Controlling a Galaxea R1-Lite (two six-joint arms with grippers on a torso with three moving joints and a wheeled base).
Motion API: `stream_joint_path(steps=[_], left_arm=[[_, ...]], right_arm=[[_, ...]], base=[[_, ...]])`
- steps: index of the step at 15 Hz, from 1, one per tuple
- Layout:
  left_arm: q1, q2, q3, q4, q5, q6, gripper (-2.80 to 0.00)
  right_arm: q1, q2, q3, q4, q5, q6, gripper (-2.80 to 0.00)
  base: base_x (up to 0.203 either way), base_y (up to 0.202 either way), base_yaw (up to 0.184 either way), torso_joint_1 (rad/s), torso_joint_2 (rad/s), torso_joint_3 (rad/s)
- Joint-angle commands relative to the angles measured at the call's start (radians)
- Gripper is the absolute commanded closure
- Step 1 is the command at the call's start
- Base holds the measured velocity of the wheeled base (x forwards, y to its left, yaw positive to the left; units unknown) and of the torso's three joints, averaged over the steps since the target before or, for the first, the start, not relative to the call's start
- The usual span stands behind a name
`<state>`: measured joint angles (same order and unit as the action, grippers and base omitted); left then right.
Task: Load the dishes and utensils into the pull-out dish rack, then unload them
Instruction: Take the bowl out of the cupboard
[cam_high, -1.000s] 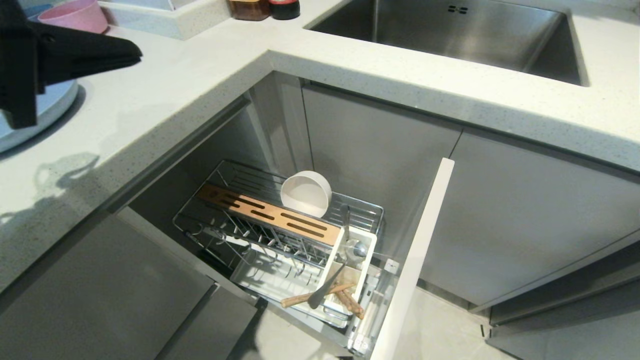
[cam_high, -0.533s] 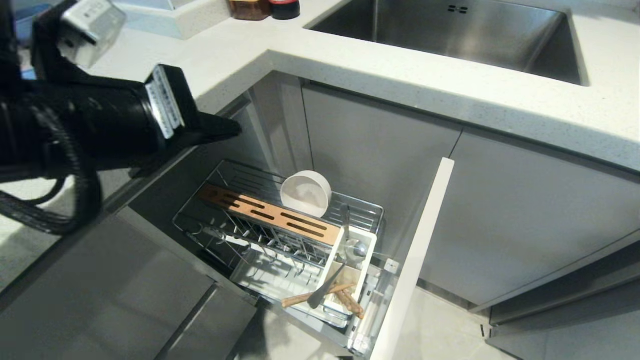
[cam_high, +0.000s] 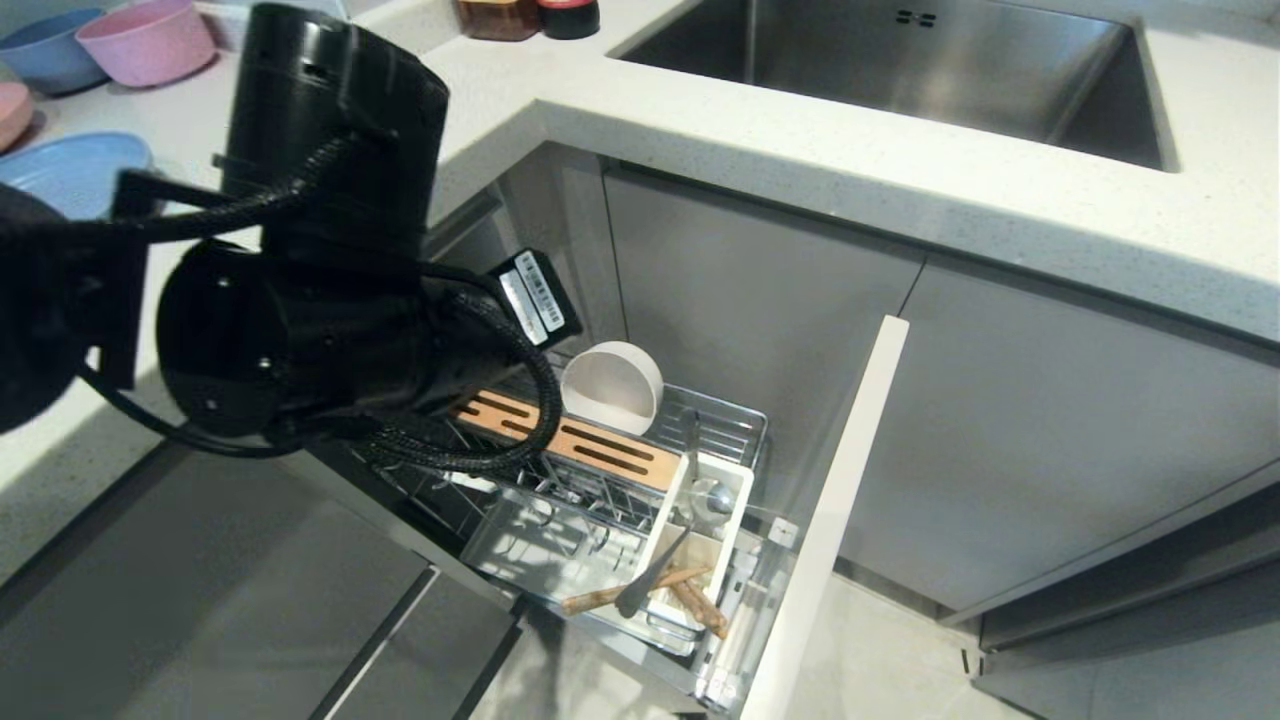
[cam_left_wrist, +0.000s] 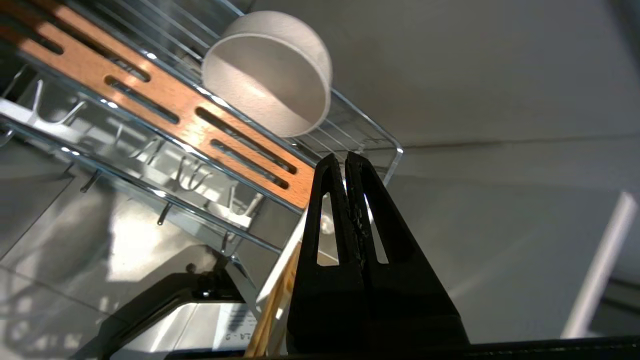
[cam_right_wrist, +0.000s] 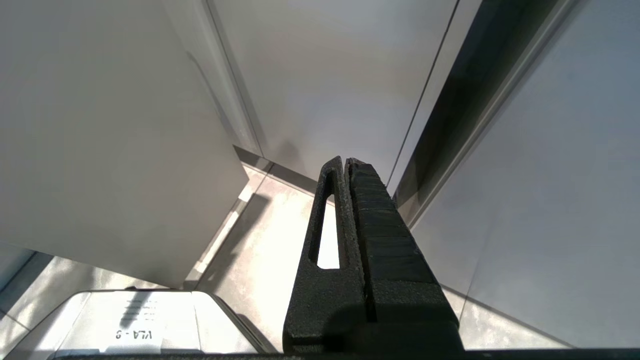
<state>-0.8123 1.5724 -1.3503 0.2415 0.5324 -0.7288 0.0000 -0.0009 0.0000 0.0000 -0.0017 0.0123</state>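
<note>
Over the last second the left arm has swung off the surface (cam_high: 330, 150) and dropped in front of the open cabinet, so its black wrist housing now hides the near end of the pull-out dish rack (cam_high: 720, 425) in the head view. The large light-blue plate (cam_high: 70, 170) lies uncovered on the surface, near the small pink and blue bowls (cam_high: 145, 40). The rack's load has not moved: the cream-white bowl (cam_left_wrist: 270, 75) leans on its side behind the slotted wooden strip (cam_left_wrist: 165, 110), and the silver spoon (cam_high: 700, 490) and wooden chopsticks (cam_high: 640, 590) sit in the white utensil caddy (cam_high: 735, 520). With the plate out and the arm heading down empty, this reads as the unloading half, the arm probably coming for the bowl or the utensils.

The left claw (cam_left_wrist: 346, 157) is fully closed, its two black fingers pressed together, holding nothing and touching nothing; it hangs above the strip's end, near the bowl. The right claw (cam_right_wrist: 345, 162) is likewise closed and empty, parked low beside the cabinet fronts.
</note>
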Motion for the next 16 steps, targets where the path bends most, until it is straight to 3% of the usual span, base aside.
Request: stream_joint_path(steps=[1, 6, 10, 15, 16], left_arm=[[-0.002, 0.077, -0.008, 0.003, 0.02, -0.016, 0.0], [0.008, 0.178, -0.018, -0.015, 0.027, -0.041, 0.0], [0.043, 0.251, -0.013, -0.133, -0.003, -0.038, 0.0], [0.08, 0.309, -0.024, -0.195, -0.023, -0.002, 0.0], [0.087, 0.313, -0.03, -0.197, -0.023, -0.003, -2.8]], right_arm=[[0.0, 0.001, 0.002, 0.0, 0.0, 0.0, 0.0], [0.0, 0.001, 0.0, 0.0, 0.0, 0.0, 0.0], [0.0, 0.001, 0.002, 0.0, 0.0, 0.0, 0.0], [0.0, 0.001, 0.001, 0.0, 0.0, 0.0, 0.0], [0.0, 0.001, 0.001, 0.0, 0.0, 0.0, 0.0]], base=[[0.0, 0.0, 0.0, 0.0, 0.0, 0.0], [0.0, 0.0, 0.0, 0.0, 0.0, 0.0], [0.0, 0.0, 0.0, 0.0, 0.0, 0.0], [0.0, 0.0, 0.0, 0.0, 0.0, 0.0], [0.0, 0.0, 0.0, 0.0, 0.0, 0.0]])
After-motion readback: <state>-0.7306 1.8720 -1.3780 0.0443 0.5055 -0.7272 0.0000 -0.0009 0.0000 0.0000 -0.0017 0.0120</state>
